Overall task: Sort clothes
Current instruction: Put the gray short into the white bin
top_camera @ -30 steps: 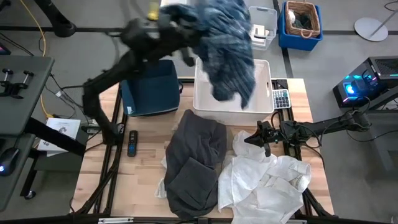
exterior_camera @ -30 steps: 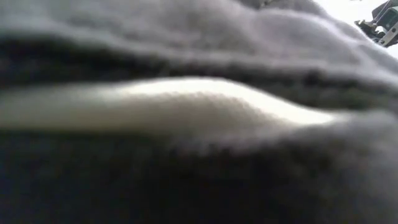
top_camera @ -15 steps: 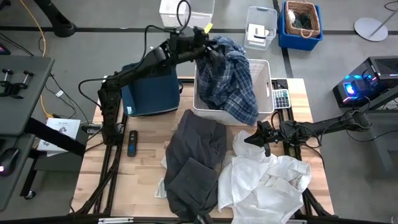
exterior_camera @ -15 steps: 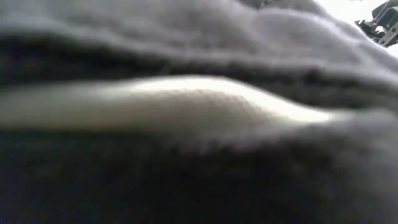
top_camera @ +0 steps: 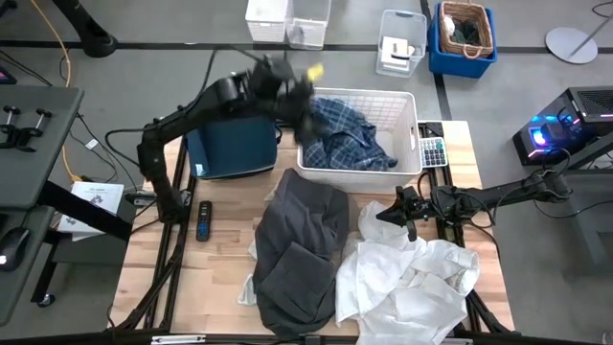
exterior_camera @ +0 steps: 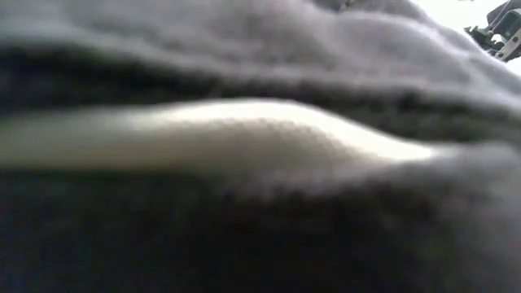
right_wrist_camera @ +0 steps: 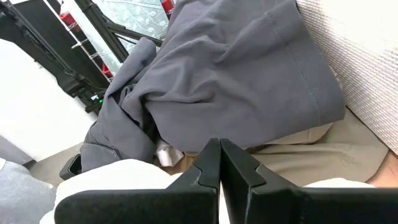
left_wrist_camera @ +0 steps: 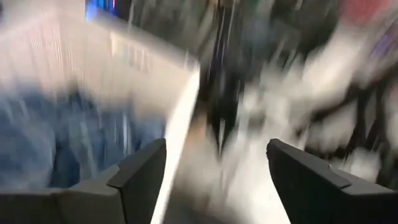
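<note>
Lying in white basket [top_camera: 407, 107], plaid shirt [top_camera: 345, 139] looks sorted; left gripper [top_camera: 305, 123] w/ fingers released beside it. Right gripper [top_camera: 395, 215] fingers clenched empty, near grey garment [top_camera: 302, 244].

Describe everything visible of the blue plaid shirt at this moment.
The blue-white plaid shirt is soft woven fabric, crumpled in a loose heap inside the white slatted basket at the table's far side. It fills the basket's left and middle, folds bunched. The left gripper is at the basket's left edge with its fingers open, apparently no longer holding the shirt. The dark grey garment lies apart, nearer.
</note>
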Available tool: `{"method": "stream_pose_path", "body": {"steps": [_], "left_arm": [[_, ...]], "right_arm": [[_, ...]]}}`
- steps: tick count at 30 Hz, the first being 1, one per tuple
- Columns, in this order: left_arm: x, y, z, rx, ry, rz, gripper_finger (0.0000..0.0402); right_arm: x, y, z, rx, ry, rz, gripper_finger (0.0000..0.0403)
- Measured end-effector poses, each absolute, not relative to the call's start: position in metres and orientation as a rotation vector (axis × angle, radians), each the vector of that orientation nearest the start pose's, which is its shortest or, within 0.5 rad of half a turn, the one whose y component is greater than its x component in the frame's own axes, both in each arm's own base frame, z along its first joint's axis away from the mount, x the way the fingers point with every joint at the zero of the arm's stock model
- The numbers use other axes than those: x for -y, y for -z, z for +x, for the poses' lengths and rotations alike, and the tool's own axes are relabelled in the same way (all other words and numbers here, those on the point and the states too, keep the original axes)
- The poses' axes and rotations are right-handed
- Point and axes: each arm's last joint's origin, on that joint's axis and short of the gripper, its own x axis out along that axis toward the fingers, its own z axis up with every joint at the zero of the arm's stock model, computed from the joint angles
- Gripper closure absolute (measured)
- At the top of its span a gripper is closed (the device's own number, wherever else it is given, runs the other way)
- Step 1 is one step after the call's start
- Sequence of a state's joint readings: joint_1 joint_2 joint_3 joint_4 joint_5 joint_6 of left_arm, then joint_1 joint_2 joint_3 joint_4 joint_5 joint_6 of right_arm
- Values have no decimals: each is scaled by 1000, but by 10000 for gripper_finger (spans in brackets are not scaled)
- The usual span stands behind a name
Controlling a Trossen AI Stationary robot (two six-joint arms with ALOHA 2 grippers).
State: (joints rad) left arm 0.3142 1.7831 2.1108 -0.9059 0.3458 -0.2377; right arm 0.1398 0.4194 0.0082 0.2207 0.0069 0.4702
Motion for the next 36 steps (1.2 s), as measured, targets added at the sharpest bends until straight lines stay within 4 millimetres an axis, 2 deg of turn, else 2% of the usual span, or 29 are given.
{"method": "stream_pose_path", "body": {"steps": [4,6,9,12,14,17,20,23,31,34,36], "left_arm": [[-40,-428,337,-886,-2,-259,134],[-5,-423,331,-995,34,-143,134],[42,-410,326,-1072,113,112,134],[71,-385,330,-1102,207,353,133],[79,-363,343,-1089,252,404,133],[79,-333,357,-1099,287,452,133],[76,-316,368,-1098,275,530,133],[75,-291,376,-1163,333,501,133],[77,-191,400,-1445,367,445,134],[78,-163,405,-1520,347,427,158],[78,-159,406,-1533,335,418,207]], "right_arm": [[-17,-150,121,-218,-86,454,402],[-17,-150,121,-217,-86,454,402],[-17,-150,121,-217,-85,454,402],[-17,-150,121,-218,-85,454,402],[-17,-150,121,-217,-85,454,402],[-17,-150,121,-218,-85,454,402],[-17,-150,121,-219,-85,454,402],[-17,-150,121,-220,-85,454,402],[-17,-149,121,-229,-83,453,402],[-17,-148,121,-232,-82,453,402],[-17,-148,121,-232,-82,453,402]]}}
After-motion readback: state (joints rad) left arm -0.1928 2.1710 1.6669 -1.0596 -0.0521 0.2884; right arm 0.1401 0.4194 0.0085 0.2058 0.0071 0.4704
